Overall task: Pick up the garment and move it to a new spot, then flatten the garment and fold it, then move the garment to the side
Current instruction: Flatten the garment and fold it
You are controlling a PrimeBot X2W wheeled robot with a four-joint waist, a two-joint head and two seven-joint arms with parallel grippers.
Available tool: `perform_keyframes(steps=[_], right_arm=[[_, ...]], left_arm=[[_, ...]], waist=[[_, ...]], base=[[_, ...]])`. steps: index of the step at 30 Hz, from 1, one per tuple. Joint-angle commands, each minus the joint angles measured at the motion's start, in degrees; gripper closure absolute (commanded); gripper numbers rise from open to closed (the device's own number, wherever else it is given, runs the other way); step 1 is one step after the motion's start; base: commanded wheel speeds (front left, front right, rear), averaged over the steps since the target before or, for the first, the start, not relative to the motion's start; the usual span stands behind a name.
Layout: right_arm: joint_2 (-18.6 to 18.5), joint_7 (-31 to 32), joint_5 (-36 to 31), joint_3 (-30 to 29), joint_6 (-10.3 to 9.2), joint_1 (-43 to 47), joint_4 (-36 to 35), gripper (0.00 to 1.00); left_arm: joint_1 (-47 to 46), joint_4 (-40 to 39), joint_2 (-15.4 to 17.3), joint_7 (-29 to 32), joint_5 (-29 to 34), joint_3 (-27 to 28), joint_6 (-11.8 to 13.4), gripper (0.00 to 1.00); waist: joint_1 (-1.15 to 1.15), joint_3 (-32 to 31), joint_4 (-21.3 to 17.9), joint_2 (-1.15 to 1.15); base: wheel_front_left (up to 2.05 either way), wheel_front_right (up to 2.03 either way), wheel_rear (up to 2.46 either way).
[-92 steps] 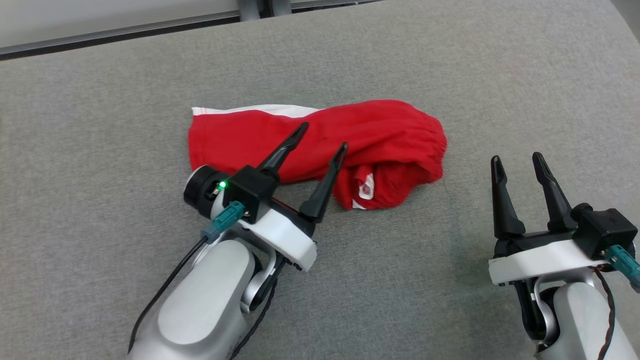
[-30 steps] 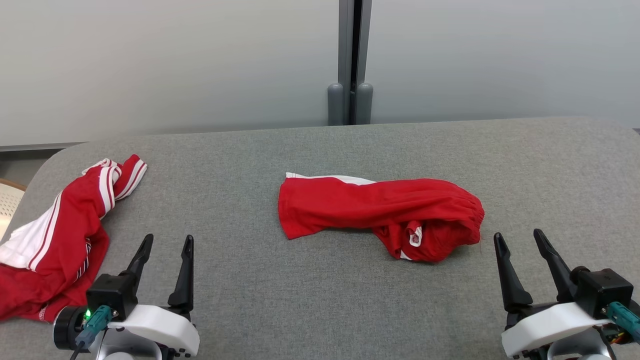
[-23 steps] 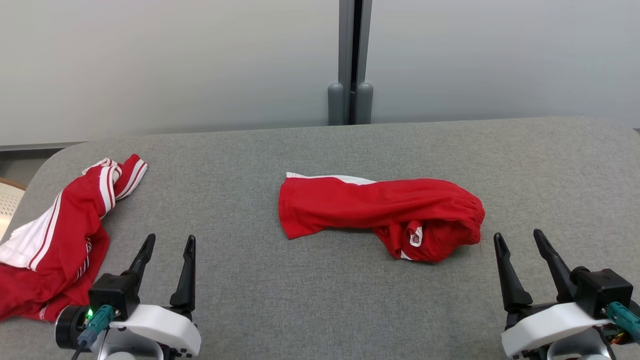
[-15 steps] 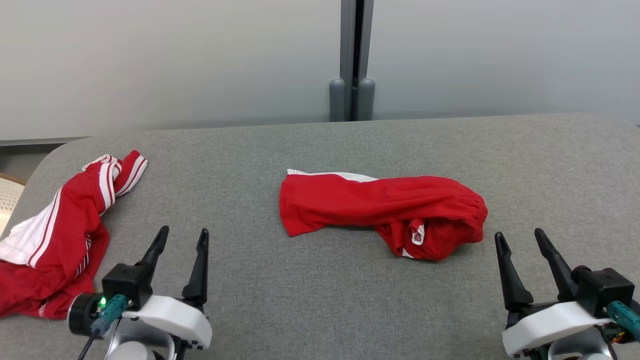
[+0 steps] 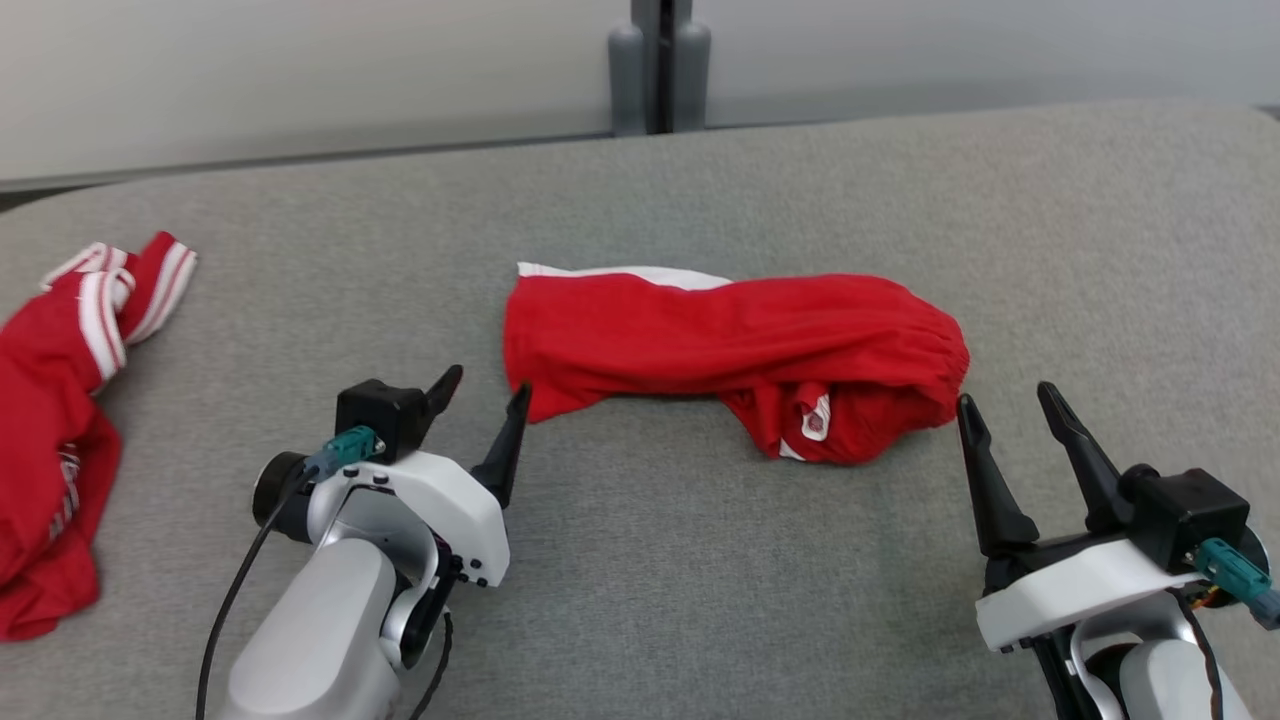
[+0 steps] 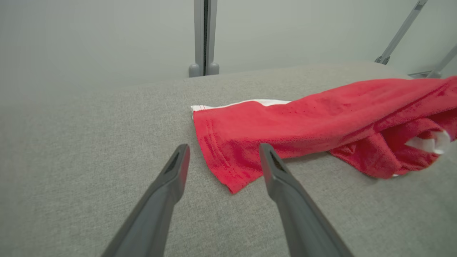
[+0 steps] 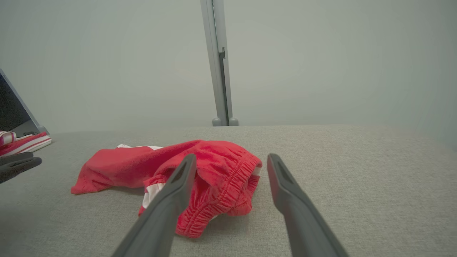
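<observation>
The red shorts (image 5: 735, 340) lay crumpled at the table's (image 5: 700, 580) middle. Left gripper (image 5: 488, 380) gaped empty beside their hem corner (image 6: 232, 180); right gripper (image 5: 1005, 394) gaped empty near the waistband (image 5: 945, 350).

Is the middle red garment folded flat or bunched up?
Bunched: the red shorts lie rumpled, their elastic waistband curled under with a white patch showing.

Clearance on grey felt-covered tabletop (image 5: 700, 600)

Near strip betw. the two arms: open cloth, free passage. Centre lane blocked by crumpled red fabric garment w/ white trim (image 5: 720, 335). Left gripper (image 5: 488, 381), jaws spread, sits just beside its near-left corner; right gripper (image 5: 1005, 394), jaws spread, just beside its gathered end. Far-left edge taken by red-and-white striped cloth heap (image 5: 50, 400). Grey upright post (image 5: 655, 60) stands behind rear edge.
</observation>
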Motion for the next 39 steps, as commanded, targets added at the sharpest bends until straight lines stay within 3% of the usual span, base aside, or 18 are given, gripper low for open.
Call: perform_keyframes(steps=[1, 10, 11, 12, 24, 39], right_arm=[[-0.18, -0.67, 0.53, 0.55, -0.02, -1.33, 0.22, 0.00], [0.08, -2.38, 1.51, 1.11, -0.01, -3.37, 2.32, 0.00], [0.11, -2.47, 1.52, 1.10, -0.01, -3.54, 2.60, 0.00], [0.13, -2.51, 1.63, 1.04, -0.01, -3.62, 2.80, 0.00], [0.37, -3.38, 2.25, -0.41, -0.02, -3.47, 4.66, 0.00], [0.81, -2.10, 1.91, -2.52, -0.02, -0.90, 4.60, 0.00]], left_arm=[[-2.37, 3.59, -0.22, 0.98, -0.78, 0.06, -0.80, 0.00], [-8.38, 16.53, -1.39, 2.58, -3.34, 0.06, -3.25, 0.00], [-8.61, 17.59, -1.64, 2.44, -3.82, -0.03, -3.54, 0.38], [-8.87, 18.43, -1.80, 1.91, -3.99, -0.02, -3.71, 1.00], [-5.26, 18.38, -0.51, -5.41, -4.65, -0.69, -4.47, 1.00], [15.33, 1.51, 3.28, 4.40, -6.72, -3.48, -0.30, 1.00]], waist=[[0.00, 3.58, -2.81, 0.00], [0.00, 7.07, -5.07, 0.00], [0.00, 7.17, -5.11, 0.00], [0.00, 7.31, -5.13, 0.00], [0.00, 5.70, -2.94, 0.00], [0.00, 3.32, -0.05, 0.00]], base=[[0.00, 0.00, 0.00], [0.00, 0.00, 0.00], [0.00, 0.00, 0.00], [0.00, 0.00, 0.00], [0.00, 0.00, 0.00], [0.00, 0.00, 0.00]])
